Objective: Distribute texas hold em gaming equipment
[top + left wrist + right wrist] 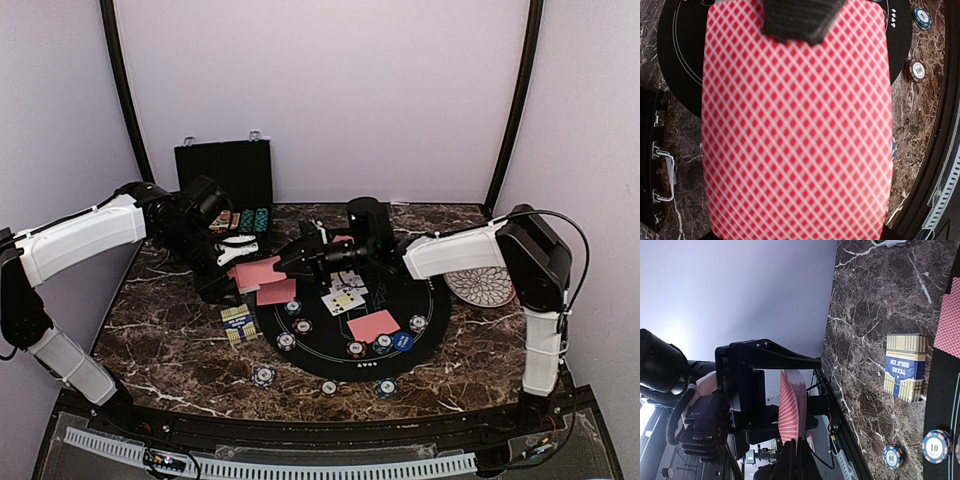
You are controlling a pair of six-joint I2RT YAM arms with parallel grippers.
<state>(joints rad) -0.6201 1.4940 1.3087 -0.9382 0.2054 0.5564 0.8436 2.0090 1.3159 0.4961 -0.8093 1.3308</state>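
Note:
A red-backed playing card [257, 272] hangs above the table's left middle, between both grippers. My right gripper [290, 262] reaches left and is shut on its near edge; in the right wrist view [799, 450] the card [790, 405] stands edge-on and bowed. My left gripper [222, 275] is at the card's other end. In the left wrist view the card [795, 130] fills the frame and hides the left jaws, with a right finger [797, 20] at the top. Striped chips [286, 341], face-up cards [343, 297], a red card [373, 325] and a blue disc [402, 341] lie on the black round mat [440, 330].
A blue and yellow card box [237, 323] lies left of the mat. More chips [263, 376] sit near the front edge. The open black case [223, 180] stands at the back left. A white patterned plate [480, 285] sits at the right.

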